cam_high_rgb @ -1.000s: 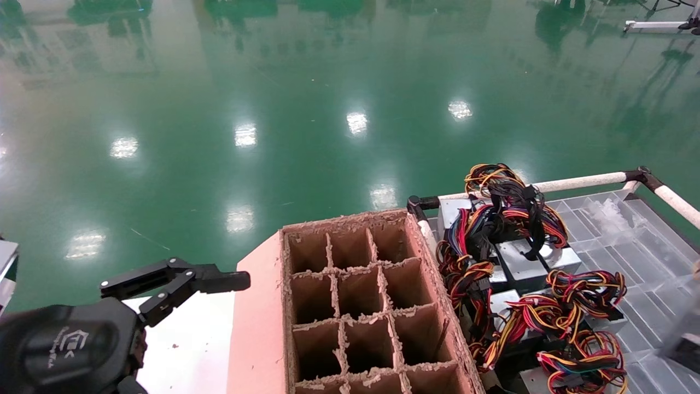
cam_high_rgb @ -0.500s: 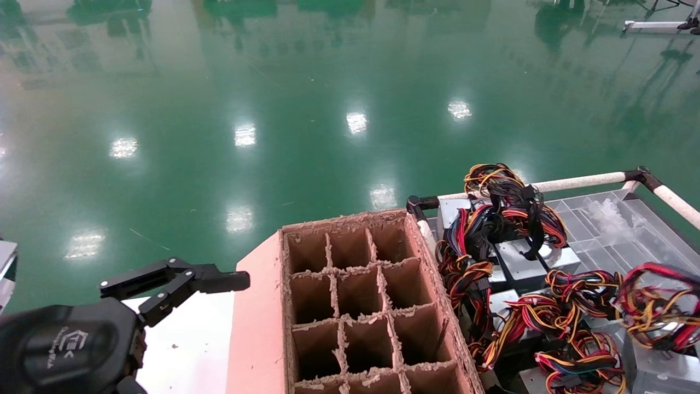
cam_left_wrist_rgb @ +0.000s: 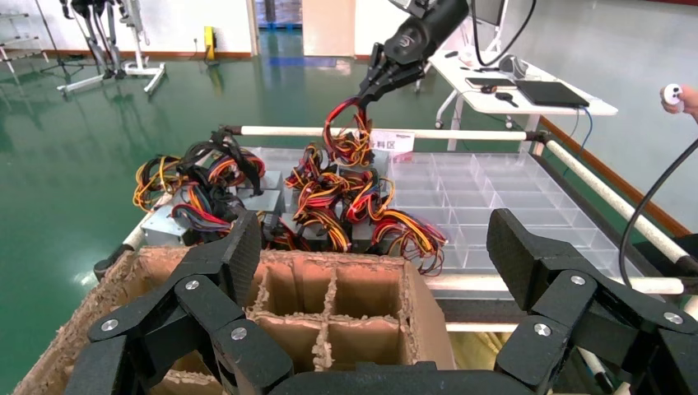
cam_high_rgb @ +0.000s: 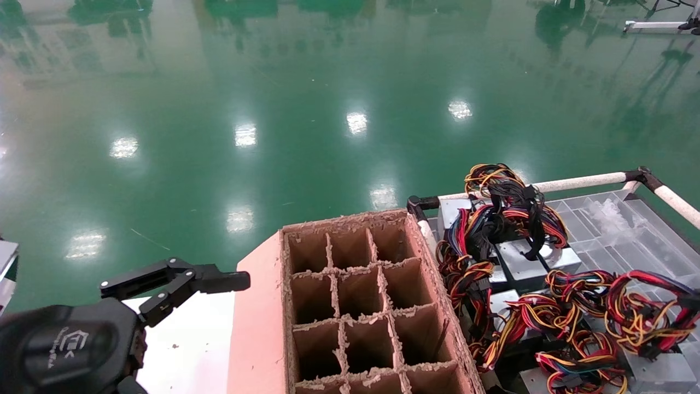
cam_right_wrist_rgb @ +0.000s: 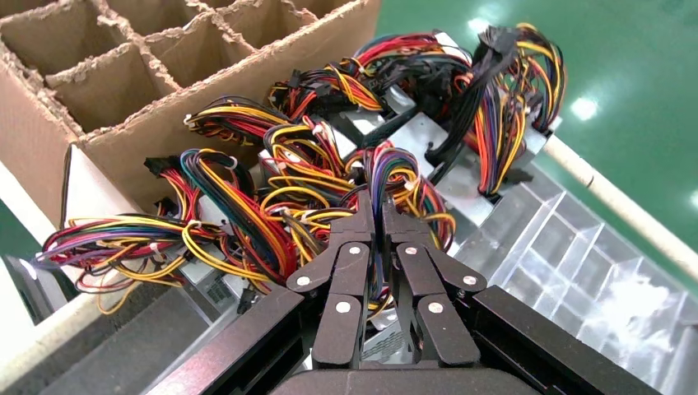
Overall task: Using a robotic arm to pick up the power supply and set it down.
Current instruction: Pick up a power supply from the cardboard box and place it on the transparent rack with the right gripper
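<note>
My right gripper (cam_right_wrist_rgb: 378,212) is shut on the looped red, yellow and black wires (cam_right_wrist_rgb: 395,177) of the power supply (cam_high_rgb: 659,373). Its silver-grey box hangs low at the tray's near right, under its wire loop (cam_high_rgb: 645,312). In the left wrist view the white-and-black robotic arm (cam_left_wrist_rgb: 428,29) reaches down, with the right gripper (cam_left_wrist_rgb: 364,95) pinching the wire loop (cam_left_wrist_rgb: 350,136) above the pile. My left gripper (cam_high_rgb: 180,287) hovers open and empty at the near left, beside the cardboard box; its fingers (cam_left_wrist_rgb: 243,251) stand wide apart.
A cardboard box with divider cells (cam_high_rgb: 355,306) stands in the middle. To its right, a clear compartment tray (cam_high_rgb: 618,230) with white rails (cam_high_rgb: 579,181) holds several other power supplies (cam_high_rgb: 525,262), one with a tall black-blue-red bundle (cam_high_rgb: 508,208). Green floor lies beyond.
The power supply and its wire loop came in from the right edge of the head view, moved left over the tray and sank a little. My left arm stayed still.
</note>
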